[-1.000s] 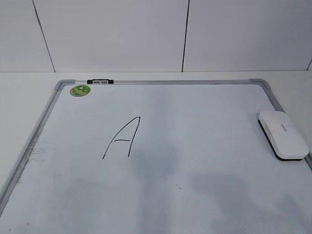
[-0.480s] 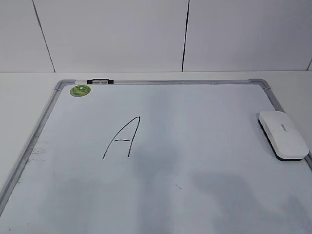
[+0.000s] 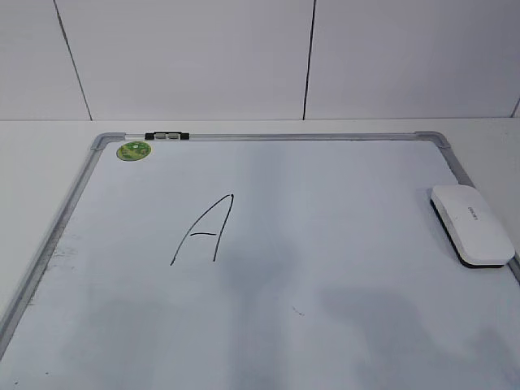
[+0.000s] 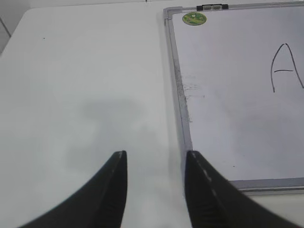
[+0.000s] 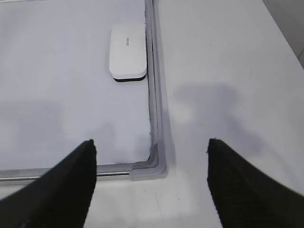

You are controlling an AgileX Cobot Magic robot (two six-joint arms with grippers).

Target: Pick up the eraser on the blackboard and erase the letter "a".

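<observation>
Eraser lying flat on the whiteboard, touching its right frame. Capital letter sitting left of center. Left gripper hanging partly open; right gripper gaping wide, both empty.

exterior view looks slantwise down across the blackboard; both wrist views look down from the near corners, sharing that board.
</observation>
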